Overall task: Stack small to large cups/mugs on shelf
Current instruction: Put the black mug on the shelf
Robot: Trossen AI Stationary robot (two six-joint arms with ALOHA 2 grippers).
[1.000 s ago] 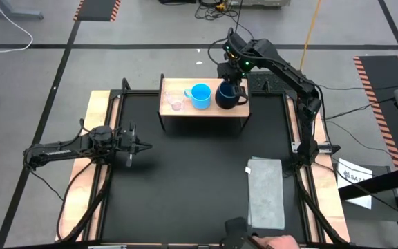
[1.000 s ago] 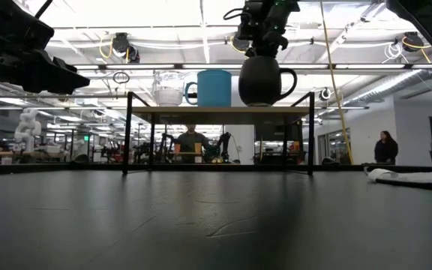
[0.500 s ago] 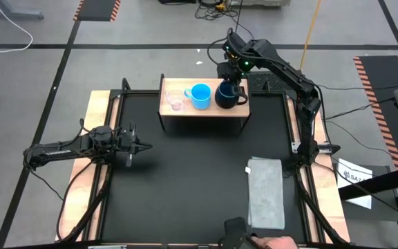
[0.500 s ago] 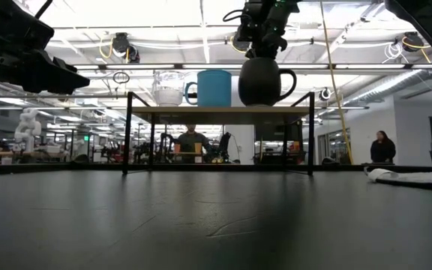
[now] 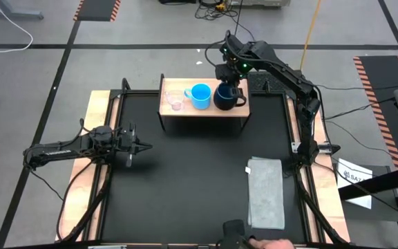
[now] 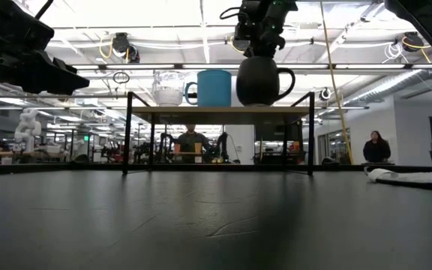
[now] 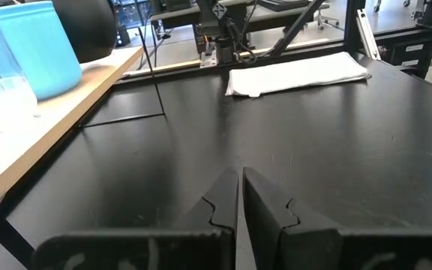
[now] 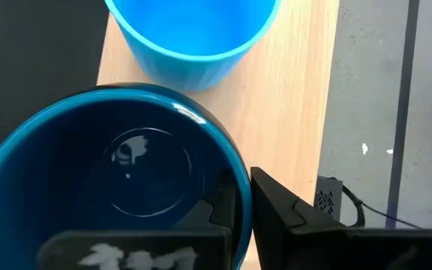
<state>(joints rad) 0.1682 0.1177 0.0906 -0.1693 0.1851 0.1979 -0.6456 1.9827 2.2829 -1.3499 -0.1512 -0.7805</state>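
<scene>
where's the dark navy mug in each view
high view: dark navy mug at the right end of the shelf, under the right claw.
low view: the rightmost of three on the shelf top, gripped by that claw.
left wrist view: only a dark curved edge at the top, behind the light-blue mug.
right wrist view: fills the lower left, seen from above, its rim gripped.
shared landmark: the light-blue mug right beside it.

Not much to read here, honestly. There's a white sheet or placard (image 5: 355,176) lying just off the table's right edge, near the grey folded cloth (image 5: 266,193), with dark print on it, but it's too small to make out. Nothing legible on the cups, the shelf or the arms either.
</scene>
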